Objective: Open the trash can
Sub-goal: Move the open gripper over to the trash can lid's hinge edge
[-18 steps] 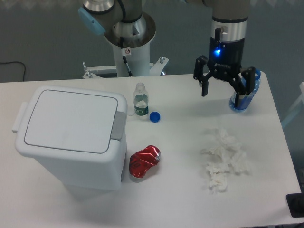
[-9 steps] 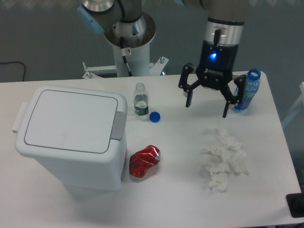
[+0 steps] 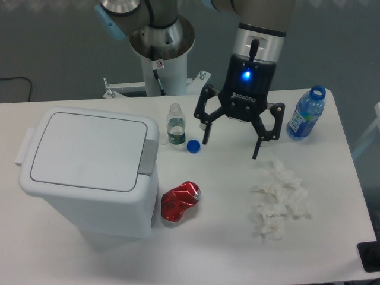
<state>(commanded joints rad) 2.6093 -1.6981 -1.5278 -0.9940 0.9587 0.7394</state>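
Note:
The trash can (image 3: 89,172) is a large white bin at the left of the table. Its flat lid is shut and the grey push-button tab (image 3: 148,157) sits on its right edge. My gripper (image 3: 231,148) hangs over the middle of the table, to the right of the can and apart from it. Its jaws stand wide open and hold nothing. One fingertip (image 3: 206,139) looks close to the blue cap but is high above it.
A small clear bottle (image 3: 175,124) and a blue cap (image 3: 193,145) stand just right of the can. A crushed red can (image 3: 180,200) lies by the can's front right corner. Crumpled white tissues (image 3: 279,199) lie at the right. A blue bottle (image 3: 304,114) stands at the back right.
My gripper has moved left, away from the blue bottle and toward the middle of the table, staying open. The blue bottle stands free. The trash can has not moved.

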